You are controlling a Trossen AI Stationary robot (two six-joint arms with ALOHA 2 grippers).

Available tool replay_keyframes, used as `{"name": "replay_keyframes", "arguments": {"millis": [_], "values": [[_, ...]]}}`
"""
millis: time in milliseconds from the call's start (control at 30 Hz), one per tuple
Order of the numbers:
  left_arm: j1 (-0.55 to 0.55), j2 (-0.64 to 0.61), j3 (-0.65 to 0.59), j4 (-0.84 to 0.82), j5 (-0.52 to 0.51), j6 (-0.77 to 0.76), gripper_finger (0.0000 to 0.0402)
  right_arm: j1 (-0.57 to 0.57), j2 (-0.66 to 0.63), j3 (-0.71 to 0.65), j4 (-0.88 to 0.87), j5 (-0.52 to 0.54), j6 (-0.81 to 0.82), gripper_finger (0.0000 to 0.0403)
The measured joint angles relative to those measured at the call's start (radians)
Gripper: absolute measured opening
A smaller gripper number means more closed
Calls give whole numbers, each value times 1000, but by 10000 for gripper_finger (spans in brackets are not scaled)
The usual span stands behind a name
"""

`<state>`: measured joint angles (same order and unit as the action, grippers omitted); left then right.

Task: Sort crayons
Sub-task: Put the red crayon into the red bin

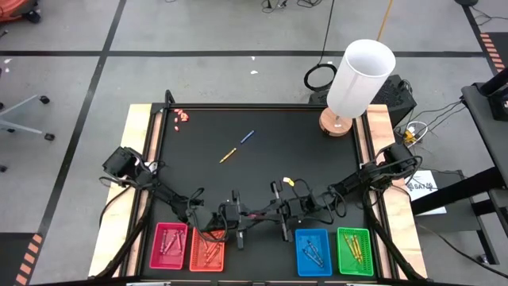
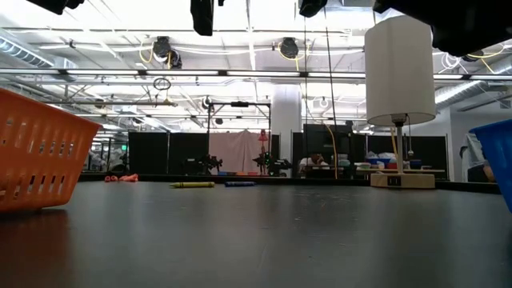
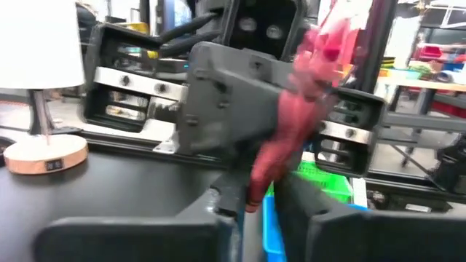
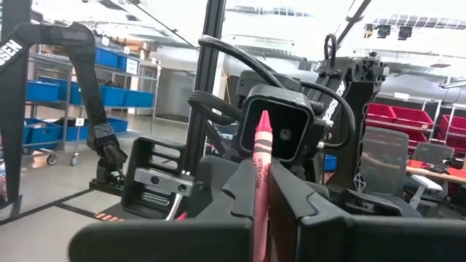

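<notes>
My left gripper [image 1: 240, 216] and my right gripper [image 1: 279, 214] face each other above the table's near middle, lifted clear of it. A thin red crayon [image 1: 255, 213] spans between them. It shows sharp between my right fingers [image 4: 261, 182] and blurred between my left fingers [image 3: 287, 131]. Both grippers are shut on it. Loose crayons lie flat on the black mat: an orange-yellow one [image 1: 228, 156] and a blue one [image 1: 248, 137]. My left gripper pinches the crayon's lower end [image 3: 255, 193] between its two fingers, coming level from the table's left. The rest of the crayon slants up past the fingers, clear of the table. My right gripper pinches the crayon's paper-wrapped shaft [image 4: 260, 211] between its two fingers, coming level from the table's right. The pointed tip [image 4: 262, 120] stands out beyond the fingers, toward my left arm's wrist.
Four trays holding crayons stand along the near edge: pink [image 1: 169, 246], orange [image 1: 208, 250], blue [image 1: 312, 253], green [image 1: 355, 253]. A white-shaded lamp [image 1: 357, 79] stands at the far right corner. Small pink bits [image 1: 181, 117] lie at the far left.
</notes>
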<state>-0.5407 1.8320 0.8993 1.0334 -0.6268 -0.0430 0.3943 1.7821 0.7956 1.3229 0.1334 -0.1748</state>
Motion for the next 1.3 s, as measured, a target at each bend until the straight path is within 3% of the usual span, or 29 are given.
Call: {"name": "replay_keyframes", "arguments": {"millis": [200, 433, 567, 767, 867, 1100, 1300], "values": [[0, 0, -1, -11, -2, 0, 15, 0, 0, 0, -14, 5, 36, 25], [-19, 0, -2, -36, -16, -3, 27, 0, 0, 0, -54, 5, 80, 136], [-48, -14, -2, -68, -86, -3, 27, 1, -2, -1, -100, -3, 109, 198], [-126, -89, -2, -231, -160, -29, 28, 4, -36, -2, -241, -3, 137, 255], [-178, -140, -1, -378, -167, -146, 28, 12, -53, -2, -311, -3, 137, 267], [-336, -233, -1, -804, -164, -645, 28, 35, -68, -2, -356, -3, 136, 266], [-449, -288, -1, -1026, -121, -1001, 28, 52, -68, -2, -393, -3, 137, 266]]}}
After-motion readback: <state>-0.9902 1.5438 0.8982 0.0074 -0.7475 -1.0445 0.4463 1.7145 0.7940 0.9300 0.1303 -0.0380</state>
